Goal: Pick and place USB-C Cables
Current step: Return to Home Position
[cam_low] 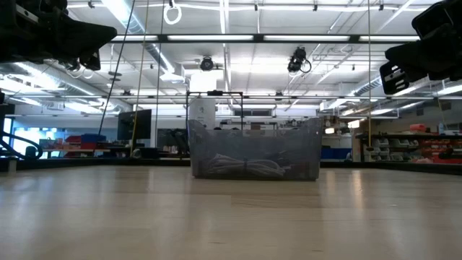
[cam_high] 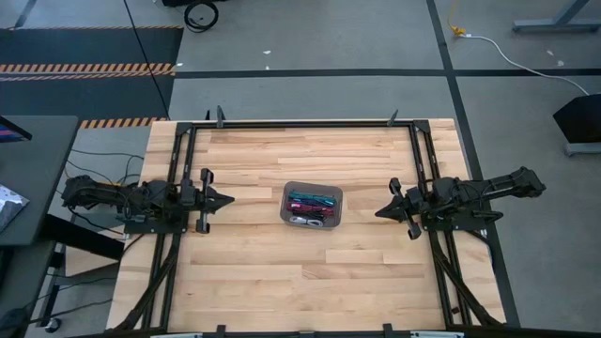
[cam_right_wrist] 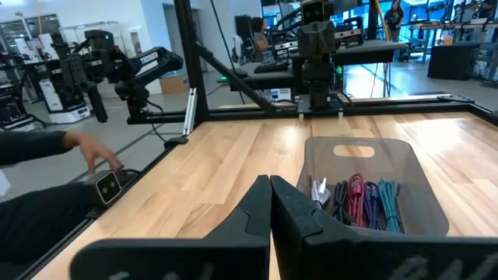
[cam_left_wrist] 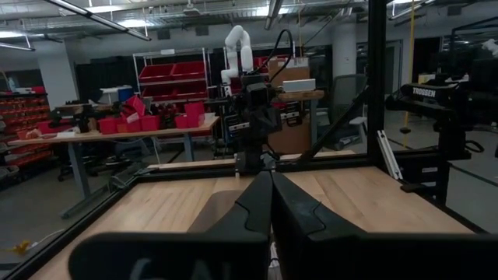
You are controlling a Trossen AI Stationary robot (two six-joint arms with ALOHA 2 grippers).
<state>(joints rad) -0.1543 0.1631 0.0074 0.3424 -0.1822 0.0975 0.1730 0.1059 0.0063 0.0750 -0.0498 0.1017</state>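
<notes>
Left gripper [cam_high: 229, 199] and right gripper [cam_high: 378, 213]: fingers together, holding nothing; USB-C Cables [cam_high: 313, 201] in tray [cam_high: 315, 185].

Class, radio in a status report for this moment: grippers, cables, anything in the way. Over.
Left gripper and right gripper shut, empty, either side of tray. USB-C cables inside grey tray, table centre. Person's hand off table edge, clear of arms.

Overhead straight down, low level across, wrists inward, tray [cam_high: 313, 185] shared

grey tray [cam_right_wrist: 389, 163] mid wooden table [cam_high: 254, 272], person's hand [cam_right_wrist: 89, 149] beside table edge
</notes>
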